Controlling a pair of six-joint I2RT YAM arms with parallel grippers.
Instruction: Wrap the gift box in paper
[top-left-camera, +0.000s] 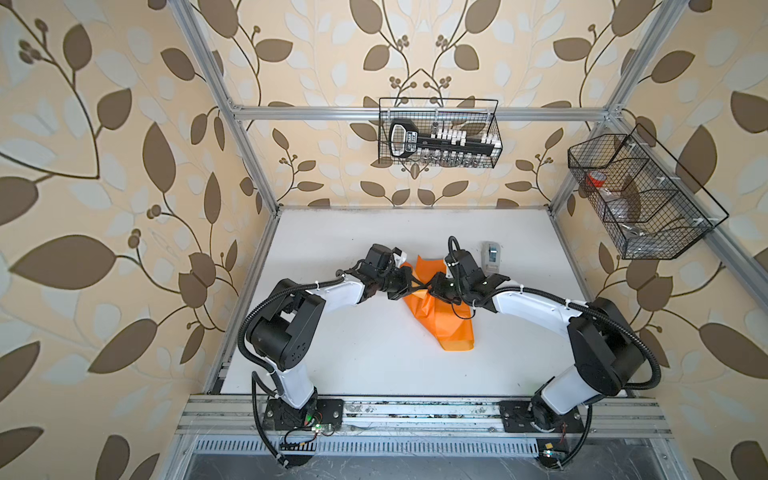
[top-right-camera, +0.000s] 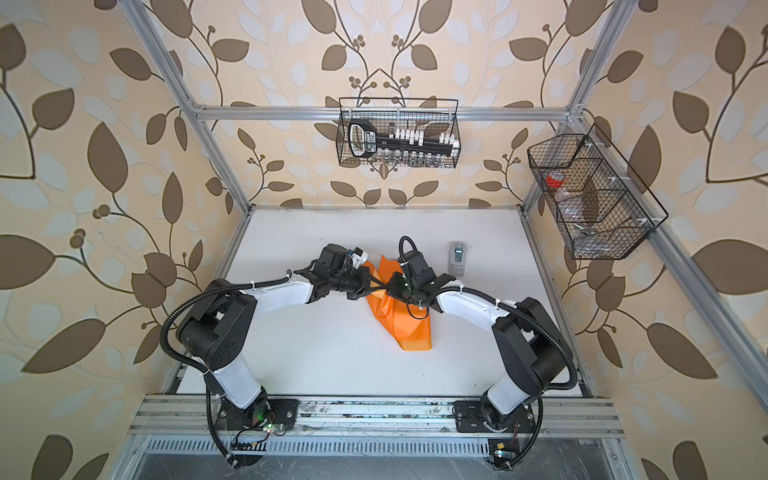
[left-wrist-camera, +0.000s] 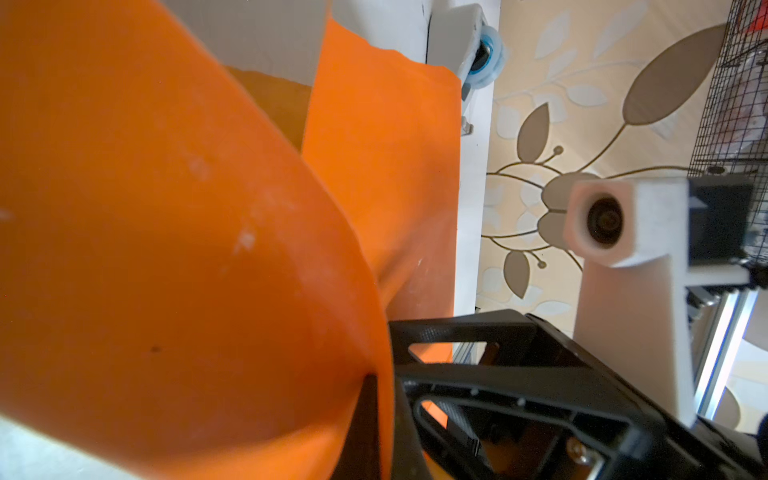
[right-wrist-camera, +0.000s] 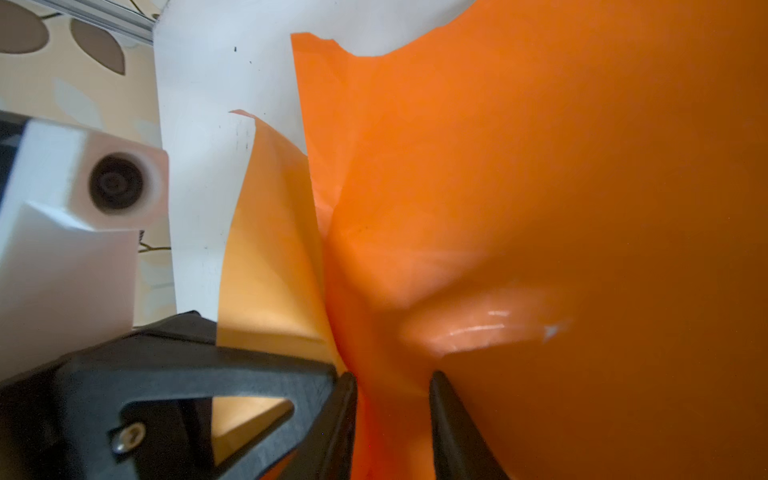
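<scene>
While both arms meet over the sheet, step in hand: gathering the paper (top-left-camera: 451, 328) up around the gift box. By my judgement the wrap is loose, creased and untaped, so it is well short of done.
Next move: the right arm likely needs a fresh hold on a loose flap, to lay it flat over the bundle with the left pinch as anchor. Thin glossy paper may slip or tear under a hard pull.
Near end of paper: a flat orange tail lies on the white surface (top-left-camera: 353, 353), pointing toward the arm bases, with nothing touching it.
Gift box: not visible in any view. It is probably under the raised bundle below the two arms, but I cannot confirm that.
Left end effector (left-wrist-camera: 384, 386): clenched on a fold of the paper, and the sheet curves away from the pinch in the left wrist view.
Right end effector (right-wrist-camera: 392, 386): part way open. A pleat of paper runs between its fingertips (right-wrist-camera: 436, 388) without being squeezed, so it is released rather than grasping.
Far flap: a free orange edge stands up just beyond both end effectors.
Tape dispenser (top-left-camera: 491, 253): grey, on the surface further back, apart from the paper and untouched.
</scene>
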